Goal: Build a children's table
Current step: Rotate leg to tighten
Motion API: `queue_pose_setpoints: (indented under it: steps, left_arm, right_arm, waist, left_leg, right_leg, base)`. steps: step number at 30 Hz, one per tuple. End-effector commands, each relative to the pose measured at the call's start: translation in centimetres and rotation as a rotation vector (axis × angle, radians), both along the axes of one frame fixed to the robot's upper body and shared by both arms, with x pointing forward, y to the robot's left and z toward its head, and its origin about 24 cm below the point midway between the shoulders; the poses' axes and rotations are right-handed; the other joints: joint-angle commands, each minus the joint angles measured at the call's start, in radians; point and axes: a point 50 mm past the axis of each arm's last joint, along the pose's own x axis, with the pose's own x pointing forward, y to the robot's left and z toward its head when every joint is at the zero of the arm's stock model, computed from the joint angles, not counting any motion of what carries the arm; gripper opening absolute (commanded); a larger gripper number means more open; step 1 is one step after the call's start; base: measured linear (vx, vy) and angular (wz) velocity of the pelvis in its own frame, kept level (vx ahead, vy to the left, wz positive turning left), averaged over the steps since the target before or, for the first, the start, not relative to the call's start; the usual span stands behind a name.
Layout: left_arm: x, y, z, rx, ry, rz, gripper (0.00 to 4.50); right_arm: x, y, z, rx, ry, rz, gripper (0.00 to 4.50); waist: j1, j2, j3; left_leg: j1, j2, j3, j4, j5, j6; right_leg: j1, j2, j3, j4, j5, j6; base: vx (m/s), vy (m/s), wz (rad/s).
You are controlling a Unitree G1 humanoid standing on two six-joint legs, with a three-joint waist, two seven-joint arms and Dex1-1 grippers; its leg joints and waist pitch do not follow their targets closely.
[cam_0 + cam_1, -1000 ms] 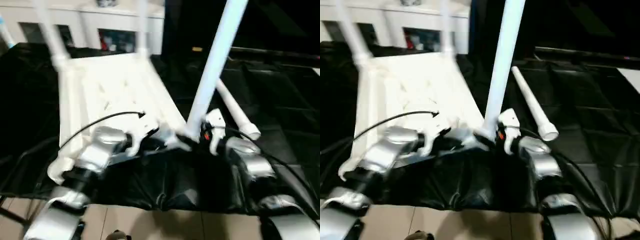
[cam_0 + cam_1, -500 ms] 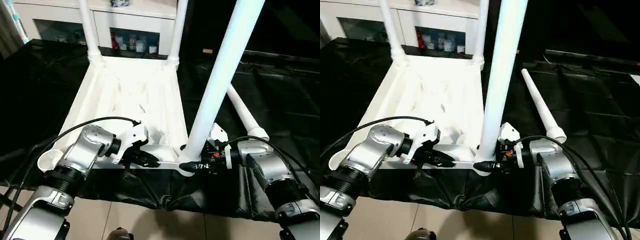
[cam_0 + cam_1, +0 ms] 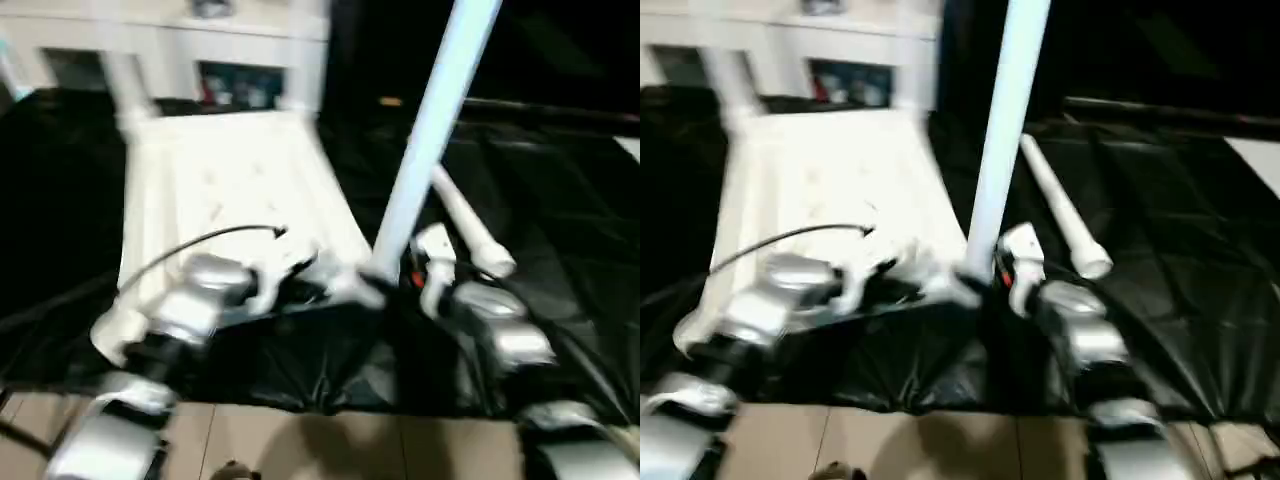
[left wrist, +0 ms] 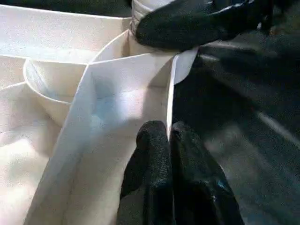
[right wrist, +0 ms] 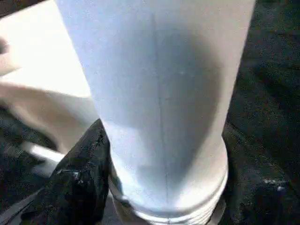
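Observation:
The white table top lies upside down on black cloth, with two legs standing in its far corner sockets. A third white leg stands upright at the near right corner. My right gripper is shut on its base, one black finger pressed to the tube's side. My left gripper is shut on the top's thin rim wall just beside that corner. A fourth leg lies loose on the cloth to the right.
Black cloth covers the work surface, and its front edge hangs over tiled floor. A white glass-door cabinet stands behind the table top. My left arm's black cable arcs over the top.
The whole picture has swung and blurred as my head moved. Both grippers stay at the near right corner and the upright leg has kept its place.

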Motion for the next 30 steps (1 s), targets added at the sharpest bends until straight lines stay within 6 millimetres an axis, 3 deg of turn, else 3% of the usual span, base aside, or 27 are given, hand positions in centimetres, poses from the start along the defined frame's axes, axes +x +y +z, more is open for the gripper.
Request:
queue_pose_setpoints:
  steps: [1,3,5,7,12,17,20,23,27,30]
  left_arm:
    - [1.1,-2.0,2.5,-0.100,-0.107,0.088,0.00]
    - [0.8,-2.5,2.4,-0.107,-0.105,0.059,0.00]
    - [0.7,-2.7,2.4,-0.110,-0.106,0.045,0.00]
    - [0.6,-2.9,2.3,-0.102,-0.115,0.005,0.00]
    - [-0.1,-2.6,2.2,-0.089,-0.109,-0.101,0.00]
    - [-1.2,-1.3,2.1,-0.095,-0.072,-0.290,0.00]
    - [-1.5,-0.5,2.0,-0.079,-0.050,-0.358,0.00]
    - [-1.6,-0.1,2.0,-0.069,-0.033,-0.387,0.00]
    - [-1.7,0.8,1.8,-0.029,0.002,-0.456,0.00]
    - [-1.8,1.1,1.6,-0.012,0.024,-0.490,0.00]
  right_arm:
    - [-1.5,3.8,-2.1,-0.006,0.096,0.105,2.76]
    - [-1.5,4.5,-2.1,0.009,0.089,0.117,2.76]
    - [-1.4,4.6,-2.0,0.017,0.084,0.112,3.31]
    - [-1.3,4.6,-1.7,0.038,0.075,0.118,3.48]
    - [-1.1,3.6,-1.2,-0.011,0.032,0.186,3.93]
    - [-2.0,1.4,0.2,-0.022,-0.048,0.434,3.93]
    - [-2.9,0.2,0.5,-0.033,-0.026,0.582,3.93]
    - [-3.2,-0.4,0.7,-0.038,-0.004,0.643,3.93]
    - [-4.0,-1.4,0.9,-0.060,0.045,0.764,3.93]
    - [-4.5,-1.7,0.7,-0.085,0.073,0.821,3.67]
  waist:
    - [0.000,0.002,-0.059]
    - [0.002,0.001,-0.061]
    - [0.003,0.002,-0.063]
    - [0.003,0.001,-0.063]
    - [0.003,0.002,-0.059]
    - [0.008,-0.001,-0.060]
    - [0.013,0.006,-0.063]
    - [0.024,0.006,-0.064]
    - [0.036,0.008,-0.063]
    - [0.042,0.007,-0.062]
  left_leg:
    - [0.020,0.041,-0.030,-0.073,-0.352,-0.026]
    - [0.019,0.040,-0.026,-0.071,-0.335,-0.011]
    - [0.016,0.040,-0.024,-0.071,-0.310,-0.002]
    - [0.016,0.039,-0.022,-0.070,-0.296,0.009]
    - [0.017,0.040,-0.024,-0.072,-0.328,0.005]
    - [0.018,0.043,-0.023,-0.071,-0.324,0.020]
    - [0.021,0.046,-0.018,-0.068,-0.280,0.035]
    - [0.018,0.047,-0.016,-0.065,-0.250,0.047]
    - [0.021,0.049,-0.015,-0.065,-0.270,0.040]
    - [0.022,0.049,-0.016,-0.067,-0.288,0.026]
  right_leg:
    - [0.030,-0.063,0.040,-0.099,-0.415,-0.145]
    - [0.031,-0.060,0.042,-0.096,-0.365,-0.154]
    - [0.035,-0.058,0.042,-0.089,-0.312,-0.165]
    - [0.037,-0.057,0.042,-0.086,-0.275,-0.178]
    - [0.035,-0.060,0.042,-0.094,-0.343,-0.163]
    - [0.037,-0.059,0.045,-0.091,-0.316,-0.163]
    - [0.036,-0.055,0.045,-0.078,-0.206,-0.210]
    - [0.043,-0.052,0.042,-0.071,-0.161,-0.227]
    - [0.040,-0.055,0.041,-0.073,-0.190,-0.230]
    - [0.040,-0.057,0.043,-0.076,-0.225,-0.223]
  base:
    - [0.000,0.000,0.00]
    - [0.000,0.000,0.00]
    - [0.000,0.000,0.00]
    - [0.000,0.000,0.00]
    - [0.000,0.000,0.00]
    - [0.000,0.000,0.00]
    - [0.000,0.000,0.00]
    - [0.000,0.000,0.00]
    - [0.000,0.000,0.00]
    - [0.000,0.000,0.00]
